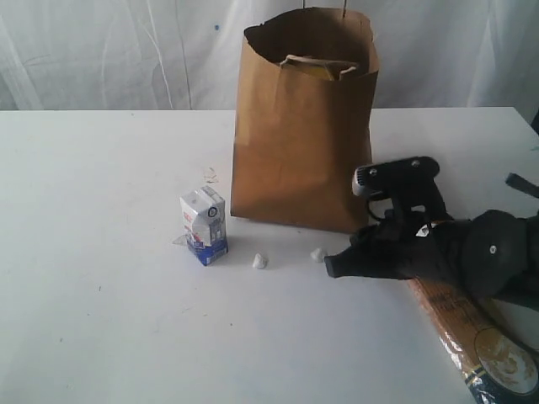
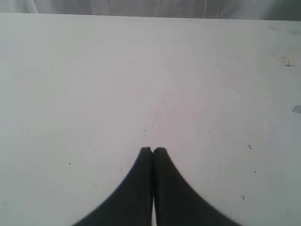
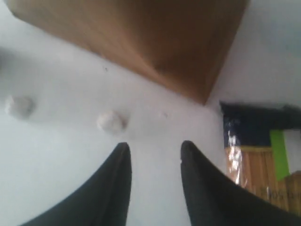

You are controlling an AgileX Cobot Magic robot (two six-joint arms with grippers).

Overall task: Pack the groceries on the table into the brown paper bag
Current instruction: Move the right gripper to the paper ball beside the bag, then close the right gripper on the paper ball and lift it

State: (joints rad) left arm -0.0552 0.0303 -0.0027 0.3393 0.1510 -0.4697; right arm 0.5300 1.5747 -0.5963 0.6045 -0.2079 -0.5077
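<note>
- Right gripper (image 3: 154,145): fingers spread, nothing between them. It hangs low over the table (image 1: 101,320), just beside the near corner of the brown paper bag (image 1: 303,126).
- Left gripper (image 2: 153,150): fingers pressed together, empty, only bare tabletop under it.
- Spaghetti packet (image 1: 472,337): lies flat at the right, with the right arm over its upper end. It is outside the bag.
- Carton (image 1: 205,225): upright on the table left of the bag, near it but apart. Not yet packed.
- Something pale yellow shows at the bag's mouth; cannot tell which item.
- Risk: the bag is light paper. A sideways sweep of the right arm this close to its base could shove or tip it.
- Risk: the packet is long. Pinched off-centre it would likely droop and catch the bag's rim.
- In the way: two white crumbs (image 1: 259,262) lie between carton and gripper. They are not groceries, though a low grasp could close on one.
</note>
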